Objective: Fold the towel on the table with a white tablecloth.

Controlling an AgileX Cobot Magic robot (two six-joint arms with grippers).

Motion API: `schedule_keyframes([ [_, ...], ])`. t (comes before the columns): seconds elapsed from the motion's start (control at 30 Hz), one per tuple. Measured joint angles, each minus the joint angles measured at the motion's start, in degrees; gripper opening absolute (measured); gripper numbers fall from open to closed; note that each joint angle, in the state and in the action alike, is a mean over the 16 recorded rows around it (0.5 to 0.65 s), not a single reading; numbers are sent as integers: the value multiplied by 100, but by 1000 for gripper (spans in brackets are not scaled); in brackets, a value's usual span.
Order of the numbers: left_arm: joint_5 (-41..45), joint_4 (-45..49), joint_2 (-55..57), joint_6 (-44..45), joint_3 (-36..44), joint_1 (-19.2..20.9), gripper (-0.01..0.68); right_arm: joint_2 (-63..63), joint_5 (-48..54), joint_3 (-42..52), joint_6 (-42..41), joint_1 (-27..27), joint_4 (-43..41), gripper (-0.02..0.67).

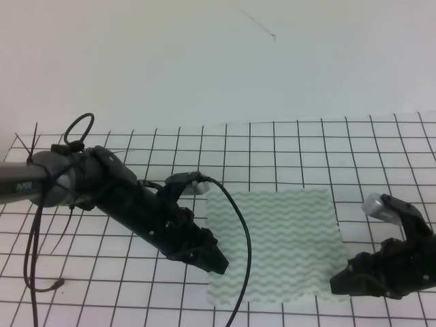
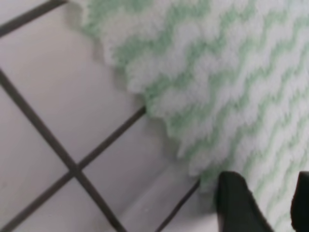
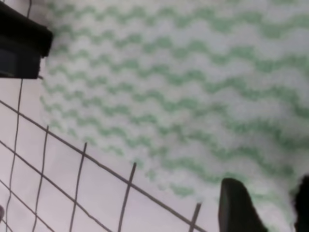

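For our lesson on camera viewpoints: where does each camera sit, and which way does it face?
Exterior high: above, facing the table; shows both arms flanking the towel.
Left wrist: on the left arm, looking down at the towel's edge; left gripper fingertips show.
Right wrist: on the right arm, looking down; right gripper fingertips show.
Shared: all see the towel.

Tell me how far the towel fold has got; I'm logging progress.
No fold is done: the towel lies flat, single-layer, on the table. In hand: the left hand and right hand sit low at its near corners, fingers open at the edge. Left: pinch, lift, fold over.
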Motion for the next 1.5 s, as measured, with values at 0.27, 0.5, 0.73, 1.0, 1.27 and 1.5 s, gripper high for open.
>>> schedule_keyframes([
  [0.27,1,-7,-2,19,0,1,263,-3,13,0,5,0,17,69],
  [0.5,121,-46,-7,69,-66,49,263,-8,119,-23,-45,0,169,4],
  [0.73,700,-187,-18,110,-424,228,254,-11,291,-188,-66,0,303,4],
  [1.0,1528,-351,-200,98,-1052,591,243,-11,460,-601,45,-1,357,4],
  [1.27,1907,-408,-625,68,-1388,980,240,-8,242,-1067,207,-6,394,4],
  [1.5,2064,-422,-893,53,-1437,1180,240,56,-212,-1447,263,-10,395,4],
])
